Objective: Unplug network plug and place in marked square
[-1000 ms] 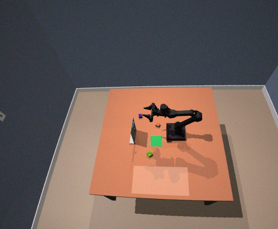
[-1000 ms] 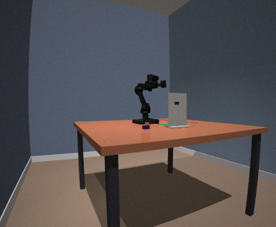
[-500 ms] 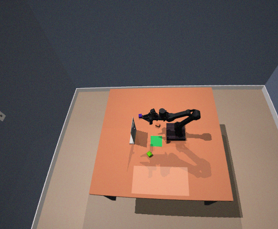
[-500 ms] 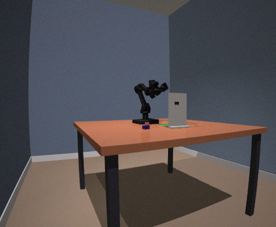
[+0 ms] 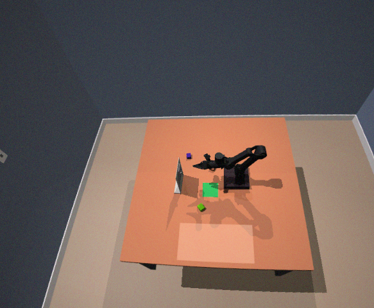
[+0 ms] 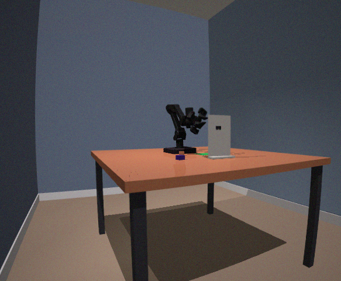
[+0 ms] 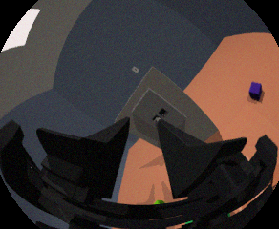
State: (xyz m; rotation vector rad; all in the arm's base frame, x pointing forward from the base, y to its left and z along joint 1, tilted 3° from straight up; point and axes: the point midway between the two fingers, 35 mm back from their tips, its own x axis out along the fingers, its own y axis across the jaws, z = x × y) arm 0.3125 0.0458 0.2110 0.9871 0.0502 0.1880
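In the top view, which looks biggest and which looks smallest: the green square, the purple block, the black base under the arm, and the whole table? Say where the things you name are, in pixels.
1. Table (image 5: 213, 132) (image 6: 224, 169)
2. Black base (image 5: 237, 185) (image 6: 172, 150)
3. Green square (image 5: 210, 190) (image 6: 203, 154)
4. Purple block (image 5: 188, 155) (image 6: 180, 157) (image 7: 255, 90)

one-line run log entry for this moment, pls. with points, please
gripper (image 5: 194, 165) (image 7: 143, 122): partly open, fingers apart | panel (image 5: 179, 177) (image 6: 219, 139) (image 7: 197, 119): upright, ahead of fingertips | marked square (image 5: 210, 190): no plug on it | phase: likely approach
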